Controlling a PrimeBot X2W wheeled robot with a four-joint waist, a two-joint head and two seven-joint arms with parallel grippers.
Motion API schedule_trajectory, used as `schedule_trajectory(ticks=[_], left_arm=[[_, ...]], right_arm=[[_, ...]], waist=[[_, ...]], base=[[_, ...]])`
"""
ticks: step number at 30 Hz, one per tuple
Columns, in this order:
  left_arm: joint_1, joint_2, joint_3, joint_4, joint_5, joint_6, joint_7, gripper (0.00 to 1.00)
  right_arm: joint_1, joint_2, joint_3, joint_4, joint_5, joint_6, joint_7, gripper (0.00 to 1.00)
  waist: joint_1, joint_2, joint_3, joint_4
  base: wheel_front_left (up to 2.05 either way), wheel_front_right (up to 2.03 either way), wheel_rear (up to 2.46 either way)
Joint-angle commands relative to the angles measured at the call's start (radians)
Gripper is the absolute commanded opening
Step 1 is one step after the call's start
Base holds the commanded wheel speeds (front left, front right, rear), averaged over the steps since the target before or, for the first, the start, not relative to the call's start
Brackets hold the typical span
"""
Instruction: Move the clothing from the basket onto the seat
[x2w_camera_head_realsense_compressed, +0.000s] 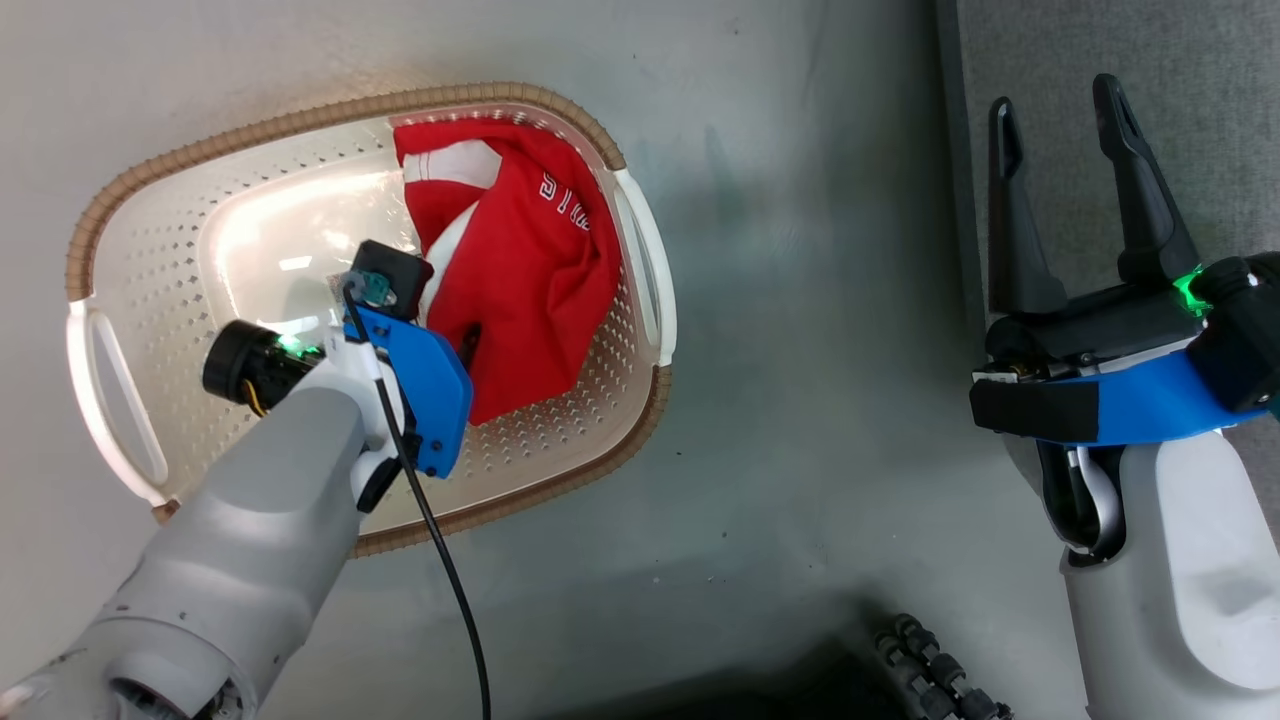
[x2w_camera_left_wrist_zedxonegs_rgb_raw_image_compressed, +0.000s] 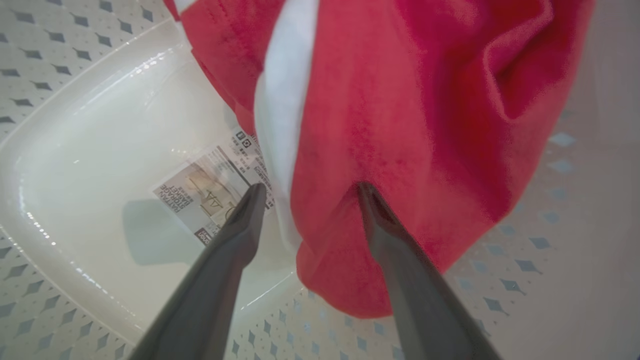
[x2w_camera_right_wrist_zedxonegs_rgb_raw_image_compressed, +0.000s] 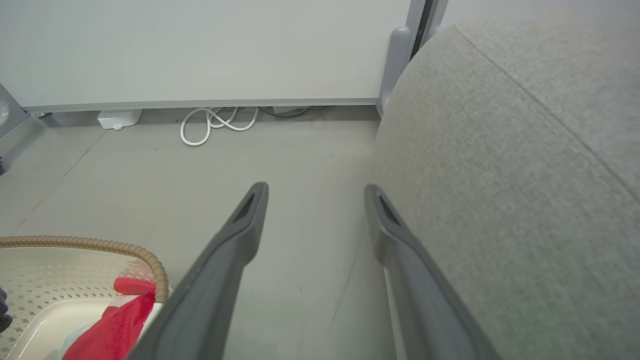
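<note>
Inside the basket (x2w_camera_head_realsense_compressed: 300, 118), my released left tool (x2w_camera_left_wrist_zedxonegs_rgb_raw_image_compressed: 311, 187) straddles the red garment (x2w_camera_left_wrist_zedxonegs_rgb_raw_image_compressed: 400, 125), perhaps touching it, ready to pinch.

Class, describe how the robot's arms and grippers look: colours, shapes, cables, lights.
The left arm and right arm have smooth pale grey shells, a blue wrist bracket and a small green light. A black cable runs along the left arm. Left gripper and right gripper each have two long, dark, tapered fingers, slotted near the tip.
</note>
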Motion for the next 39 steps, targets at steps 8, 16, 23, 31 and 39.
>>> schedule_trajectory(ticks=[8,16,23,31,39], left_arm=[[-0.058,0.017,-0.045,-0.026,-0.076,-0.001,-0.009,1.00],[-0.081,0.037,-0.139,-0.070,-0.123,-0.001,-0.029,0.71],[-0.089,0.048,-0.182,-0.089,-0.147,-0.001,-0.039,0.00],[-0.089,0.037,-0.196,-0.105,-0.172,-0.001,-0.098,0.00],[-0.077,0.020,-0.202,-0.118,-0.154,-0.001,-0.190,0.00]], right_arm=[[-0.022,0.001,-0.005,-0.021,0.002,0.000,0.000,1.00],[-0.022,0.000,-0.008,-0.020,0.007,0.000,0.000,1.00],[-0.031,0.000,-0.008,-0.014,0.015,0.000,0.000,1.00],[-0.033,0.000,-0.014,-0.001,0.013,0.000,0.000,1.00],[-0.033,0.000,-0.019,0.010,0.002,0.000,0.000,1.00]], waist=[[-0.0001,0.0000,0.060,-0.014],[-0.0001,0.0000,0.079,-0.015],[-0.0001,0.0000,0.076,-0.014],[-0.0001,0.0000,0.050,-0.002],[-0.0001,0.0000,-0.003,0.027]], base=[[0.00,0.00,0.00],[0.00,0.00,0.00],[0.00,0.00,0.00],[0.00,0.00,0.00],[0.00,0.00,0.00]])
